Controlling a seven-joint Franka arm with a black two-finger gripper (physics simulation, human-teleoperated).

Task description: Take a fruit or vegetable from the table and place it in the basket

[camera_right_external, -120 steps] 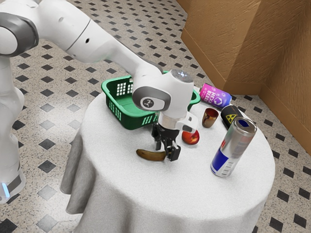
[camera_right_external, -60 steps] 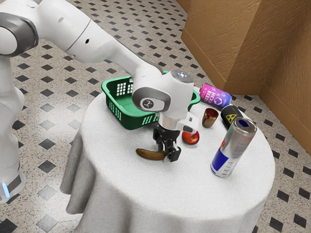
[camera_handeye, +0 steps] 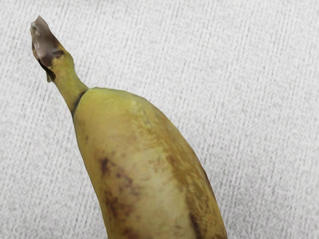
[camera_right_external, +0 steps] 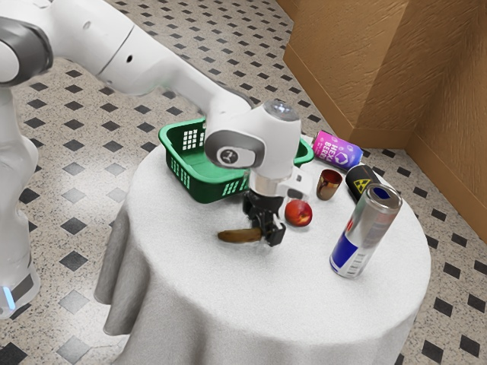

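Observation:
In the exterior view my gripper is closed around one end of the brown-yellow banana, whose other end sticks out toward the exterior view's left. The banana hangs slightly above the cloth. In the wrist view the banana lies right under my hand, its stem end pointing away from the hand. The green basket stands behind my gripper, partly hidden by the arm. A red apple rests on the table beside the gripper.
Toward the exterior view's right on the round white table are a tall silver-blue can, a reddish-brown cup, a black can and a pink-purple can lying down.
My gripper has closed on the banana and risen a little. The banana has come up with it and tilted, its free end now lying at a different angle.

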